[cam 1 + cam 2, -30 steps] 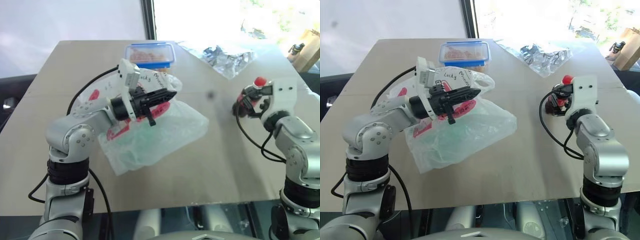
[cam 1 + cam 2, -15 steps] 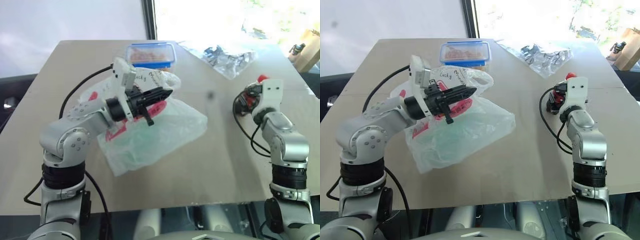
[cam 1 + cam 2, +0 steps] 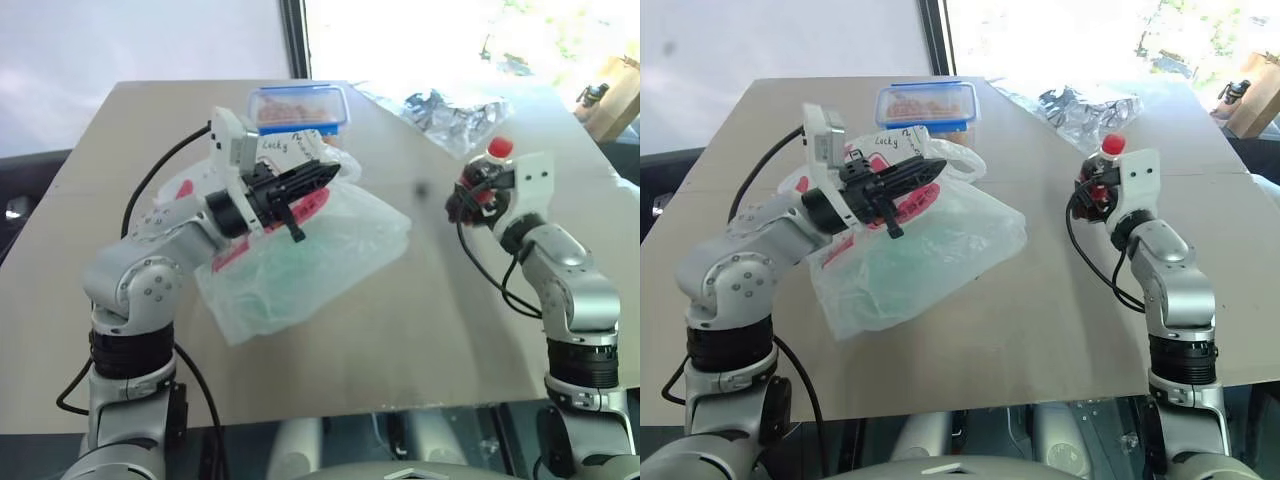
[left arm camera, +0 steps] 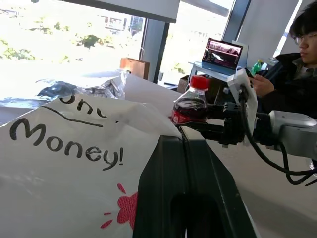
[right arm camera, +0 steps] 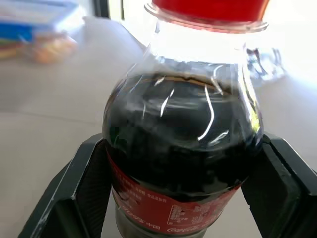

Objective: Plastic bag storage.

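The plastic bag (image 3: 335, 245), thin white with red print and black lettering, lies crumpled left of the table's middle. Something green shows through it. My left gripper (image 3: 325, 178) is shut on the bag's upper edge and holds that part raised off the table; the lettering (image 4: 64, 144) hangs beside its fingers (image 4: 188, 188). To the right, my right gripper (image 3: 478, 195) is shut on a dark cola bottle (image 5: 183, 144) with a red cap (image 3: 498, 148), its fingers (image 5: 84, 188) on both sides of the label. The bottle stands about upright, apart from the bag.
A blue-lidded food box (image 3: 300, 108) stands behind the bag. Clear silvery wrap with dark contents (image 3: 450, 115) lies at the far right of the table. A brown paper bag (image 3: 612, 95) sits beyond the table. A person (image 4: 297, 44) sits by a laptop past the right arm.
My right gripper has carried the bottle to the left, toward the bag, and turned it more upright. The left gripper has stayed nearly in place, holding the bag.
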You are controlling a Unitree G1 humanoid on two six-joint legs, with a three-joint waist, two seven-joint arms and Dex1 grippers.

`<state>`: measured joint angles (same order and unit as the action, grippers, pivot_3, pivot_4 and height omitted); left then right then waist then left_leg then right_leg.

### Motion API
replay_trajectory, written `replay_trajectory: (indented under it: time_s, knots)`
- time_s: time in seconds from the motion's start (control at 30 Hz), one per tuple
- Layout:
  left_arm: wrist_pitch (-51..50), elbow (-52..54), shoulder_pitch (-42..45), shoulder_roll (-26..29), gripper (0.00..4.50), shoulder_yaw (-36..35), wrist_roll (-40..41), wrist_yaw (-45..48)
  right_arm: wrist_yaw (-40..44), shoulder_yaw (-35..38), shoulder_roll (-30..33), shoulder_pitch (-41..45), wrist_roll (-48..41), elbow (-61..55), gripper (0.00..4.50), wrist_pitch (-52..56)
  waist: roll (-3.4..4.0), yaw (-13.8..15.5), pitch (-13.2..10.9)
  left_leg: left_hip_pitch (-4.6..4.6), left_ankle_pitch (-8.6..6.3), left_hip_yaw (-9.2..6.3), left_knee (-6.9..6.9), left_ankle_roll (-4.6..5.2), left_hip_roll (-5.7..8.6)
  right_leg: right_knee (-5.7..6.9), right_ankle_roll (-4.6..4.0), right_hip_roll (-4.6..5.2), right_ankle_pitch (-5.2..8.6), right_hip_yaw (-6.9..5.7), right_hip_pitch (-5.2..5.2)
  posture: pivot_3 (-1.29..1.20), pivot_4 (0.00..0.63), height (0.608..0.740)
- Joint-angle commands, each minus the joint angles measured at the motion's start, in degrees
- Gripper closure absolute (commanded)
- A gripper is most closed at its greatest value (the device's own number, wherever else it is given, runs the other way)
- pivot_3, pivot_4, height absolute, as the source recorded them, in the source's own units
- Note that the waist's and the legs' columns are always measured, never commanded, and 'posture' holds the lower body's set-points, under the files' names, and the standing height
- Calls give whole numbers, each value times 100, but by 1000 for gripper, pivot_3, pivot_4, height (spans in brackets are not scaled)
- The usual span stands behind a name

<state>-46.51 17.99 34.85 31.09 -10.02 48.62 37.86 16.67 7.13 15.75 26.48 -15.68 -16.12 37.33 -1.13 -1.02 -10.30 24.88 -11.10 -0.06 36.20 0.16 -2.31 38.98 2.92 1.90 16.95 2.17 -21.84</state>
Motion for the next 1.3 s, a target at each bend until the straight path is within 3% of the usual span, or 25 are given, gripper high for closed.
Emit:
replay_trajectory:
  time_s: [0.03, 0.27, 0.47, 0.77, 1.03, 1.3]
  knots:
    - [224, -271, 382, -42, 4500, 59, 68, 359, 729, -754, -238, -3, -559, -593, 1367, -102, 0, -27, 0, -1, 0, -1, 0, 0, -2, 0, 0, -2, 0, 2, 0, 0, 150, 740]
    - [501, -1393, 1412, -245, 4500, 307, -267, 758, 1452, -958, -233, -34, -1772, -1421, 1367, 365, -6, 100, -9, 28, 0, -8, 16, 1, 9, -10, 1, 11, 0, -32, 0, 0, 150, 740]
    - [395, -1957, 2092, -103, 4500, 271, -261, 1342, 1440, -990, -123, 152, -2111, -1556, 1367, 591, -5, 20, -9, 40, 1, -32, 24, 0, 9, -4, 0, 8, 0, -60, 0, 0, 150, 740]
    - [-268, -1295, 1373, 403, 4500, -237, 326, 1498, 797, -1485, -958, 695, -1183, 37, 1367, -20, 0, -103, -13, 36, 2, -31, 18, -1, 3, 0, 0, 6, 0, -54, -6, 0, 150, 740]
    - [-1096, -306, 487, 885, 4500, -862, 1024, 688, 2076, -2374, -920, 994, -1166, 696, 1367, 86, -1, -106, -12, 92, 17, -43, 22, -26, 5, 3, 0, 11, -1, -52, -60, 0, 150, 740]
    - [-1602, 660, -191, 1224, 4500, -1289, 2243, 253, 2067, -2393, -1658, 2316, -724, 2859, 1367, 47, -3, -132, -13, 83, 16, -46, 33, -23, 5, 64, -1, 9, 0, -44, -79, 0, 150, 740]
